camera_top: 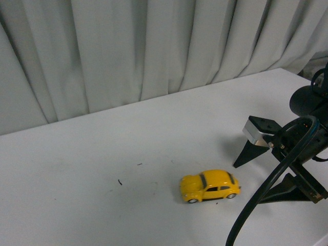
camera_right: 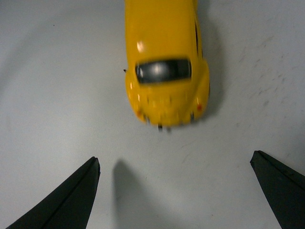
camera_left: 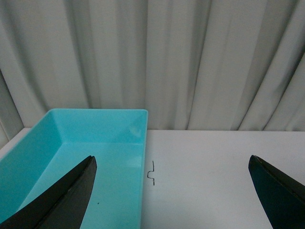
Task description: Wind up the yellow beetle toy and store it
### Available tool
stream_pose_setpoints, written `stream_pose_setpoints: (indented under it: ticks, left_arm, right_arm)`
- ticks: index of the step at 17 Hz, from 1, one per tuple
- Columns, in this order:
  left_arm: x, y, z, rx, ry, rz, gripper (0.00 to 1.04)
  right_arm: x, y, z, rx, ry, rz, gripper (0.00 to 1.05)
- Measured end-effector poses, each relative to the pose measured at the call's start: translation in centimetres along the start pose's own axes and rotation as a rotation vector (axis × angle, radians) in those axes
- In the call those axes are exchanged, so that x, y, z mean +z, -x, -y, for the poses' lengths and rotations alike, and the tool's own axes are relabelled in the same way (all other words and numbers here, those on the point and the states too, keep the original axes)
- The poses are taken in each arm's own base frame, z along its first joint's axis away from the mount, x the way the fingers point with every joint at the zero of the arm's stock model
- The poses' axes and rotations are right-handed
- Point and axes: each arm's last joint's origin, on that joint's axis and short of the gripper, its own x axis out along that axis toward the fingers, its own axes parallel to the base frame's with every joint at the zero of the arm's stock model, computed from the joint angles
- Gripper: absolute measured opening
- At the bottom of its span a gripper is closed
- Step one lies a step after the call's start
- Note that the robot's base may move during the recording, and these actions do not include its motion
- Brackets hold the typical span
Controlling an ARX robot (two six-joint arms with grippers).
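The yellow beetle toy (camera_right: 164, 62) sits on its wheels just ahead of the right gripper (camera_right: 174, 156), tail toward the wide-apart jaws and roughly centred on their gap, untouched. It looks hard, light and glossy (slippery, I'd guess, and free to roll), so I'd pinch it across the flat door sides, not the rounded roof. The white table (camera_top: 77, 179) is smooth, a pale curtain (camera_top: 128, 51) hangs behind, and the left gripper (camera_left: 171, 160), jaws also spread and empty, hovers with a teal bin (camera_left: 95, 125) ahead of one jaw.
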Motion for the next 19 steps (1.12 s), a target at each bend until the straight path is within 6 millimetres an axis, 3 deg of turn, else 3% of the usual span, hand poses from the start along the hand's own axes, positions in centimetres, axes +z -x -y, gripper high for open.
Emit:
stream_pose_setpoints:
  ticks: [8, 11, 14, 19]
  left_arm:
    - [0.0, 0.0, 0.0, 0.0, 0.0, 0.0, 0.98]
    - [0.0, 0.0, 0.0, 0.0, 0.0, 0.0, 0.98]
    - [0.0, 0.0, 0.0, 0.0, 0.0, 0.0, 0.98]
    - [0.0, 0.0, 0.0, 0.0, 0.0, 0.0, 0.98]
  right_arm:
    - [0.6, -0.2, 0.4, -0.063, 0.08, -0.017, 0.98]
    - [3.6, 0.3, 0.5, -0.141, 0.206, 0.043, 0.98]
    - [8.3, 3.6, 0.6, -0.28, 0.397, 0.124, 0.98]
    - [11.7, 7.6, -0.9, -0.402, 0.528, 0.162, 0.98]
